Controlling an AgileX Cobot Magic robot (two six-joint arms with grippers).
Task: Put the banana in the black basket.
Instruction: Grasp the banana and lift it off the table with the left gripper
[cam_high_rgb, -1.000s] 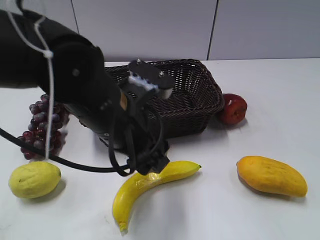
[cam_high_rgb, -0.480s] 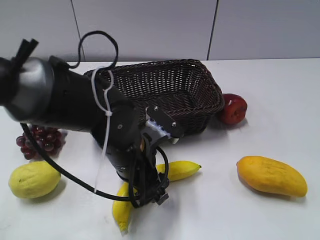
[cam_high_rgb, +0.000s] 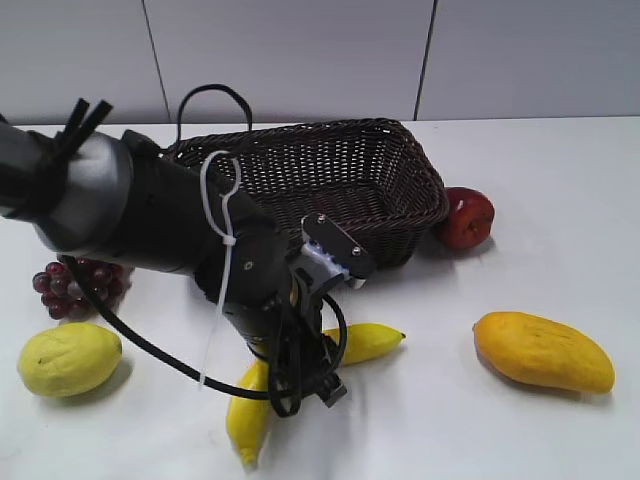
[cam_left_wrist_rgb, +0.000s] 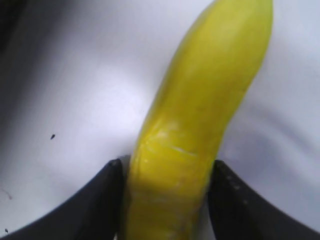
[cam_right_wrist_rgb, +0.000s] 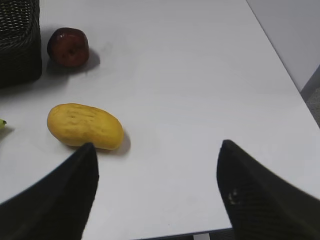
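The banana (cam_high_rgb: 367, 341) lies on the white table in front of the black basket (cam_high_rgb: 400, 140), its middle hidden under my left arm. My left gripper (cam_high_rgb: 311, 384) is down over the banana's middle. In the left wrist view the banana (cam_left_wrist_rgb: 200, 100) fills the gap between the two black fingers of my left gripper (cam_left_wrist_rgb: 167, 167), which touch it on both sides. The banana still rests on the table. My right gripper (cam_right_wrist_rgb: 157, 146) is open and empty above bare table, out of the exterior view. The basket's corner (cam_right_wrist_rgb: 20, 40) shows at the top left of the right wrist view.
A yellow-orange mango (cam_high_rgb: 543, 350) lies at the right, also seen in the right wrist view (cam_right_wrist_rgb: 85, 126). A red apple (cam_high_rgb: 467, 217) sits by the basket's right end. A yellow-green lemon (cam_high_rgb: 68, 358) and dark grapes (cam_high_rgb: 75, 278) are at the left.
My left arm moved down onto the banana's middle. The jaws now sit against both of its sides. The banana shifted slightly.
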